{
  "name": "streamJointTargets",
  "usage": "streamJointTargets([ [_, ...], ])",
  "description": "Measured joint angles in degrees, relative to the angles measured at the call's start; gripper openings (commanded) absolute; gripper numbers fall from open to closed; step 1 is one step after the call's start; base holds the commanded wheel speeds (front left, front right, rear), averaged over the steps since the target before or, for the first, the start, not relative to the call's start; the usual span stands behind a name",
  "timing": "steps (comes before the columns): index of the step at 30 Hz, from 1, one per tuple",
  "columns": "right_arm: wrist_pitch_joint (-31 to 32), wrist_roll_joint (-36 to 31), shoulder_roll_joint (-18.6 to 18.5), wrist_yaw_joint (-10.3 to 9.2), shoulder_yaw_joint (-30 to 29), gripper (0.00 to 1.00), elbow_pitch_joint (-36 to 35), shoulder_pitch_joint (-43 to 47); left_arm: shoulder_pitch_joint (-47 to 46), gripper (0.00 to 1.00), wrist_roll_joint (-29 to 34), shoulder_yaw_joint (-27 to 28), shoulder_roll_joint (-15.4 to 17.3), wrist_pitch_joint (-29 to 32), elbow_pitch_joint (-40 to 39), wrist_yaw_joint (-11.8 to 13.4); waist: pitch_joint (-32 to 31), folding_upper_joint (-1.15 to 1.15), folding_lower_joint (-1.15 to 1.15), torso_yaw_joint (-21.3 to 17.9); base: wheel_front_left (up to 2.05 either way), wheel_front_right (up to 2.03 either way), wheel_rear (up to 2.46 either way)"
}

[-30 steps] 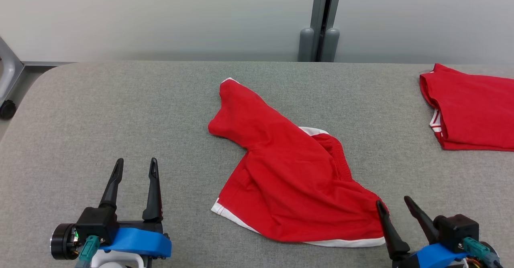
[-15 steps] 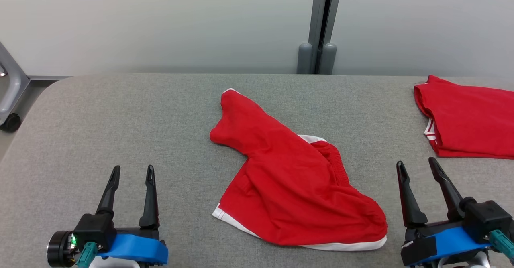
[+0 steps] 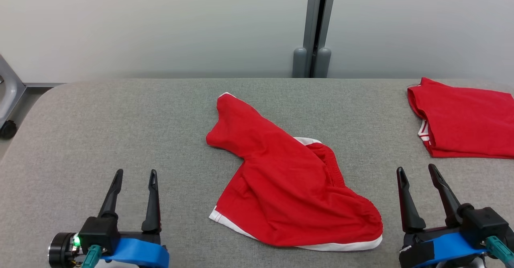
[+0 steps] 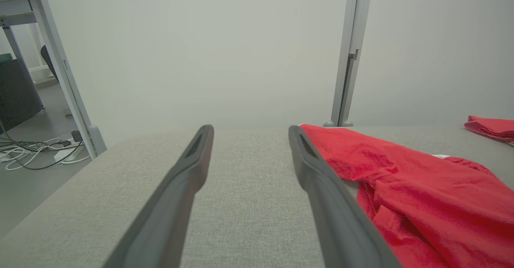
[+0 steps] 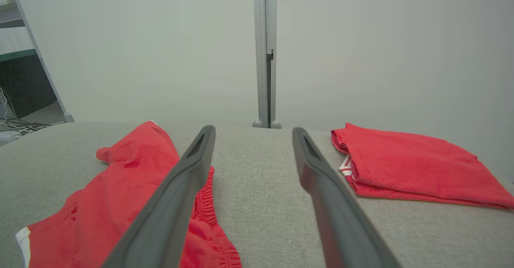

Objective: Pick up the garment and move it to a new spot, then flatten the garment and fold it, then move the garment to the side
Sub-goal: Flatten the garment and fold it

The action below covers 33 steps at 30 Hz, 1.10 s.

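The garment [image 3: 289, 183] is a pair of red shorts with white hem trim, lying crumpled in the middle of the grey table [image 3: 120, 115]. One leg points to the far left, and the elastic waistband faces right. My left gripper [image 3: 134, 173] stands open near the front left, well clear of the cloth. Open too, my right gripper [image 3: 415, 169] is at the front right, just right of the waistband and not touching it. The left wrist view has the shorts [image 4: 421, 195] to the right of my fingers [image 4: 321, 187]. In the right wrist view they [image 5: 108, 195] lie to the left.
A second red garment [image 3: 466, 123], folded, lies at the table's far right [image 5: 409, 167]. A grey post [image 3: 313, 27] stands against the pale wall behind the table. A metal frame leg with a caster [image 3: 8, 129] is off the left edge, with cables on the floor [image 4: 36, 151].
My right gripper has drawn back from the shorts' waistband corner to the right and stands clear of it. The head camera shifted slightly. The left gripper has barely moved.
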Motion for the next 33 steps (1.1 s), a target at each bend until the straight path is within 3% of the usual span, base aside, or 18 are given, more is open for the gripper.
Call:
streamJointTargets([
  [10,-0.5,0.7,0.0,0.0,0.9,1.0,2.1,-1.1,-3.3,1.0,0.5,-7.5,0.9,0.0,3.0,-0.5,0.5,0.0,0.0,-1.2,0.0,0.0,0.0],
  [23,-0.7,1.0,0.1,0.0,1.0,1.0,3.7,-2.3,-7.5,1.0,-5.9,-19.3,4.2,4.9,15.8,-0.8,2.0,0.0,0.0,-3.2,0.0,0.0,0.0],
  [33,-0.7,0.7,0.1,0.0,1.0,1.0,4.7,-3.3,-10.2,1.0,-9.4,-24.7,5.0,6.6,25.4,-0.8,2.6,0.0,0.0,-3.9,0.0,0.0,0.0],
])
